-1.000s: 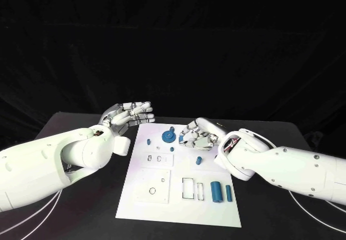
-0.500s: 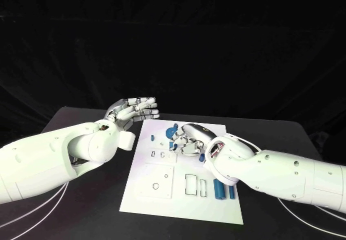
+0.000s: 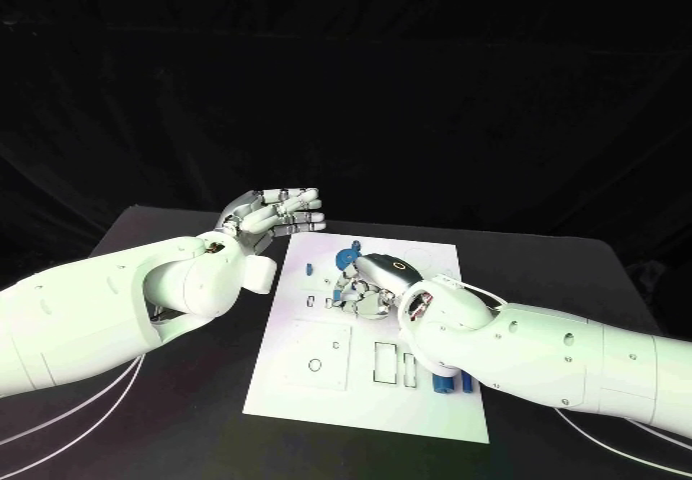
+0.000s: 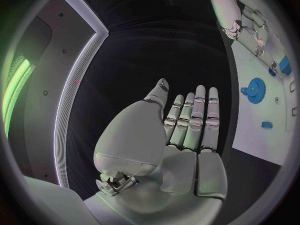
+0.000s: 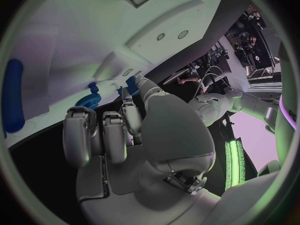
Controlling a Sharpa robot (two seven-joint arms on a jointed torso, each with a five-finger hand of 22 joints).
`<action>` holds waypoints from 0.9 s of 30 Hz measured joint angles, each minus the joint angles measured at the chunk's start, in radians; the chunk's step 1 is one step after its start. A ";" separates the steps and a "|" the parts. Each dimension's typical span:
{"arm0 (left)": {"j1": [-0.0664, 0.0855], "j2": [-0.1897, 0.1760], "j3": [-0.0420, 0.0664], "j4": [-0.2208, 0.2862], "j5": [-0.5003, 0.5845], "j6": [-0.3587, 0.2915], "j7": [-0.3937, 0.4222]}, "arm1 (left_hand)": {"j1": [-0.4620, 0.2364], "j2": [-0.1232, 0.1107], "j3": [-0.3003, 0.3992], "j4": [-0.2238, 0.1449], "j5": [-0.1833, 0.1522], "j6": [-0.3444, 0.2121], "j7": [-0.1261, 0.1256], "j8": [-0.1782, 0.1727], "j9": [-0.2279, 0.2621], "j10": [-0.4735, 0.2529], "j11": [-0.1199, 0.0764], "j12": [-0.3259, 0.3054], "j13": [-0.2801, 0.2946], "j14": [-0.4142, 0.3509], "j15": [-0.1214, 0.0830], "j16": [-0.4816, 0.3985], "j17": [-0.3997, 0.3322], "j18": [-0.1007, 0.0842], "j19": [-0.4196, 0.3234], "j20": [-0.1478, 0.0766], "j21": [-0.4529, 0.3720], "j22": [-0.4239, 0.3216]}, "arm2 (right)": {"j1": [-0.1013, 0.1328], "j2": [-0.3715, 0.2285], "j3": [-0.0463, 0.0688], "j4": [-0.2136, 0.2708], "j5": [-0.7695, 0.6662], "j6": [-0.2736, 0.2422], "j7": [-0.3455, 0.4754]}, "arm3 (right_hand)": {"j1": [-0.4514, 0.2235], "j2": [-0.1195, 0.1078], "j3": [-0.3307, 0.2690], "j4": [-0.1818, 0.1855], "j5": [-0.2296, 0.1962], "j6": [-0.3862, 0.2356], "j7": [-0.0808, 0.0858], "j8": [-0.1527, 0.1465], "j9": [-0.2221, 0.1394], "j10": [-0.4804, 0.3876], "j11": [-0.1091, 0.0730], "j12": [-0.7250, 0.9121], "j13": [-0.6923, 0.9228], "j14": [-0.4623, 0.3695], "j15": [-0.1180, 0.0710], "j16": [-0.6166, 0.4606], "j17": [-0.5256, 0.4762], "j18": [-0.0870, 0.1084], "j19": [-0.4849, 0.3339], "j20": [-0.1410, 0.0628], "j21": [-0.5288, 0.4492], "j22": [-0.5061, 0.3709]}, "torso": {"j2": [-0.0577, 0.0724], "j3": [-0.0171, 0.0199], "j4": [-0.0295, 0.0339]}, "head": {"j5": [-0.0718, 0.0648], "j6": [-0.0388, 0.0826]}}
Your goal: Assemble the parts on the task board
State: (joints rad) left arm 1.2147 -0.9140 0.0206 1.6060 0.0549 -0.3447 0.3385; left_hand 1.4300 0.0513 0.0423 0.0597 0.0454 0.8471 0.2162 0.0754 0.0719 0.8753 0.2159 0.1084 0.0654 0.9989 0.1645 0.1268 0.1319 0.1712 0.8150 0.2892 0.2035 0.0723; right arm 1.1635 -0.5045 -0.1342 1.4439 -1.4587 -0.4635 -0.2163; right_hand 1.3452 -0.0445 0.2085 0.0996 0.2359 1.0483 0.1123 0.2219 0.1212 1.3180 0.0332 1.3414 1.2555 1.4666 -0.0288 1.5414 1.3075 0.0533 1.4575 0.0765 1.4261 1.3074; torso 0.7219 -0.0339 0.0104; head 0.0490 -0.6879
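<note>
Looking down from the head camera, the white task board (image 3: 368, 400) lies in the middle of the black table (image 3: 159, 240). The right hand (image 3: 368, 285) sits low over the board's upper middle, fingers curled downward, and it covers most of the parts there; a blue gear (image 3: 346, 258) peeks out just beyond its knuckles. Whether those fingers pinch anything I cannot tell, since the back of the hand hides the tips. Two blue cylinders (image 3: 440, 383) lie near the board's lower right edge, half hidden under the right forearm. The left hand (image 3: 274, 212) hovers off the board's upper left corner, fingers straight and side by side, holding nothing.

From the left wrist camera, the left hand (image 4: 181, 130) shows flat and extended, palm bare, fingers close together but uncurled. Beyond it the board's edge (image 4: 250, 130) appears with the blue gear (image 4: 255, 90) and a small blue piece (image 4: 266, 125) lying on it, well apart from this hand. The right hand's fingers (image 4: 247, 25) reach down near another blue bit (image 4: 284, 65), partly cut off at the rim.

From the right wrist camera, the right hand (image 5: 125, 135) has its fingers bent toward the board (image 5: 62, 45). Fingertips stand just beside the gear (image 5: 87, 100) and a small blue part (image 5: 130, 85); contact is too hidden to judge. A blue cylinder (image 5: 12, 95) lies at the circle's edge.
</note>
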 measured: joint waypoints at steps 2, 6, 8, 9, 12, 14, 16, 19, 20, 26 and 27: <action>0.000 0.000 0.000 0.000 0.000 0.001 0.000 | 0.000 0.000 0.000 0.000 0.000 0.000 0.000 0.000 0.000 0.000 0.000 0.000 0.000 0.000 0.000 0.000 0.000 0.000 0.000 0.000 0.000 0.000 | -0.001 0.003 0.000 -0.003 -0.012 0.003 -0.008 | -0.001 -0.001 0.000 0.000 0.000 0.000 0.000 0.000 0.000 0.000 0.000 0.000 0.000 0.000 0.000 0.000 0.000 0.000 0.000 0.000 0.000 0.000 | 0.000 0.0000 0.0000 | 0.000 -0.001; 0.000 0.000 0.000 0.001 0.000 0.001 -0.001 | 0.000 0.000 0.000 0.000 0.000 0.000 0.000 0.000 0.000 0.000 0.000 0.000 0.000 0.000 0.000 0.000 0.000 0.000 0.000 0.000 0.000 0.000 | -0.002 0.009 -0.001 -0.010 -0.029 0.009 -0.021 | -0.001 -0.001 0.000 0.000 0.000 0.000 0.000 0.000 0.000 0.000 0.000 0.000 0.000 0.000 0.000 0.000 0.000 0.000 0.000 0.000 0.000 0.000 | 0.000 0.0000 -0.0001 | 0.000 -0.002; 0.000 0.000 0.000 0.002 0.000 0.002 -0.001 | 0.000 0.000 0.000 0.000 0.000 0.000 0.000 0.000 0.000 0.000 0.000 0.000 0.000 0.000 0.000 0.000 0.000 0.000 0.000 0.000 0.000 0.000 | -0.003 0.013 -0.001 -0.013 -0.037 0.013 -0.026 | -0.001 -0.001 0.000 0.000 0.000 0.000 0.000 0.000 0.001 0.000 0.000 0.000 0.000 0.000 0.000 0.000 0.000 0.000 0.000 0.000 0.000 0.000 | 0.000 0.0000 -0.0001 | -0.001 -0.003; 0.000 0.000 0.000 0.003 0.000 0.002 -0.001 | 0.000 0.000 0.000 0.000 0.000 0.000 0.000 0.000 0.000 0.000 0.000 0.000 0.000 0.000 0.000 0.000 0.000 0.000 0.000 0.000 0.000 0.000 | -0.003 0.014 -0.001 -0.015 -0.039 0.015 -0.028 | -0.001 -0.001 0.000 0.000 0.000 0.000 0.000 0.000 0.001 0.000 0.000 0.000 0.000 0.000 0.000 0.000 0.000 0.000 0.000 0.000 0.000 0.000 | 0.000 0.0000 -0.0001 | -0.001 -0.004; 0.000 0.000 0.000 0.005 0.000 0.003 -0.001 | 0.000 0.000 0.000 0.000 0.000 0.000 0.000 0.000 0.000 0.000 0.000 0.000 0.000 0.000 0.000 0.000 0.000 0.000 0.000 0.000 0.000 0.000 | -0.004 0.016 -0.002 -0.018 -0.048 0.021 -0.035 | -0.001 -0.001 0.000 0.000 0.000 -0.001 0.001 0.000 0.001 0.000 0.000 0.000 0.000 0.000 0.000 0.000 0.000 0.000 0.000 0.000 0.000 0.000 | 0.000 0.0000 -0.0001 | -0.003 -0.004; 0.000 0.000 0.000 0.006 0.000 0.003 -0.001 | 0.000 0.000 0.000 0.000 0.000 0.000 0.000 0.000 0.000 0.000 0.000 0.000 0.000 0.000 0.000 0.000 0.000 0.000 0.000 0.000 0.000 0.000 | -0.004 0.016 -0.002 -0.020 -0.054 0.026 -0.039 | -0.006 -0.006 0.000 0.000 0.000 -0.001 0.001 0.000 0.001 0.000 0.000 0.000 0.000 0.000 0.000 0.000 0.000 0.000 0.000 0.000 0.000 0.001 | 0.000 0.0000 -0.0002 | -0.003 -0.004; 0.000 0.000 0.000 0.007 0.000 0.003 -0.001 | 0.000 0.000 0.000 0.000 0.000 0.000 0.000 0.000 0.000 0.000 0.000 0.000 0.000 0.000 0.000 0.000 0.000 0.000 0.000 0.000 0.000 0.000 | -0.004 0.017 -0.002 -0.022 -0.060 0.031 -0.045 | -0.006 -0.006 0.000 0.000 0.000 -0.001 0.001 0.000 0.001 0.000 0.000 0.000 0.000 0.000 0.000 0.000 0.000 0.000 0.000 0.000 0.000 0.001 | 0.000 0.0000 -0.0006 | -0.005 -0.006; 0.000 0.000 0.000 0.009 0.000 0.003 -0.002 | 0.000 0.000 0.000 0.000 0.000 0.000 0.000 0.000 0.000 0.000 0.000 0.000 0.000 0.000 0.000 0.000 0.000 0.000 0.000 0.000 0.000 0.000 | -0.004 0.018 -0.003 -0.024 -0.067 0.039 -0.052 | -0.006 -0.006 0.000 0.000 0.004 -0.001 0.001 0.000 0.001 0.000 0.000 0.000 -0.002 0.000 0.000 0.000 0.000 0.000 0.000 0.000 0.000 0.001 | -0.001 0.0000 -0.0011 | -0.006 -0.007; 0.000 0.000 0.000 0.009 0.000 0.004 -0.002 | 0.000 0.000 0.000 0.000 0.000 0.000 0.000 0.000 0.000 0.000 0.000 0.000 0.000 0.000 0.000 0.000 0.000 0.000 0.000 0.000 0.000 0.000 | -0.005 0.018 -0.003 -0.025 -0.069 0.041 -0.053 | -0.006 -0.006 0.000 0.000 0.004 -0.001 0.001 0.000 0.001 0.000 0.000 0.000 -0.003 0.000 0.000 0.000 0.000 0.000 0.000 0.000 0.000 0.001 | -0.001 0.0000 -0.0012 | -0.006 -0.007; 0.000 0.000 0.000 0.010 0.000 0.004 -0.002 | 0.000 0.000 0.000 0.000 0.000 0.000 0.000 0.000 0.000 0.000 0.000 0.000 0.000 0.000 0.000 0.000 0.000 0.000 0.000 0.000 0.000 0.000 | -0.005 0.023 -0.003 -0.028 -0.078 0.050 -0.060 | -0.005 -0.006 0.000 0.000 0.004 -0.002 0.002 0.000 0.001 0.000 0.000 0.000 -0.003 0.000 0.000 0.000 0.000 0.000 0.000 0.000 0.000 0.001 | -0.001 0.0004 -0.0011 | -0.006 -0.008; 0.000 0.000 0.000 0.010 0.000 0.004 -0.002 | 0.000 0.000 0.000 0.000 0.000 0.000 0.000 0.000 0.000 0.000 0.000 0.000 0.000 0.000 0.000 0.000 0.000 0.000 0.000 0.000 0.000 0.000 | -0.005 0.024 -0.003 -0.028 -0.079 0.050 -0.061 | -0.005 -0.006 0.000 0.000 0.004 -0.002 0.002 0.000 0.001 0.000 0.000 0.000 -0.003 0.000 0.000 0.000 0.000 0.000 0.000 0.000 0.000 0.001 | -0.001 0.0004 -0.0008 | -0.006 -0.008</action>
State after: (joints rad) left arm 1.2147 -0.9140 0.0206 1.6158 0.0548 -0.3404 0.3362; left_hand 1.4300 0.0513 0.0423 0.0597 0.0454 0.8471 0.2162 0.0753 0.0716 0.8754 0.2159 0.1084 0.0654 0.9989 0.1645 0.1268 0.1319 0.1712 0.8150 0.2892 0.2035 0.0723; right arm 1.1582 -0.4808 -0.1372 1.4155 -1.5376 -0.4131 -0.2770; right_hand 1.3399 -0.0509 0.2084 0.0994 0.2399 1.0466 0.1139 0.2218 0.1225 1.3179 0.0332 1.3414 1.2524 1.4666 -0.0288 1.5413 1.3074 0.0533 1.4574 0.0765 1.4260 1.3080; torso 0.7214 -0.0336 0.0096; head 0.0430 -0.6959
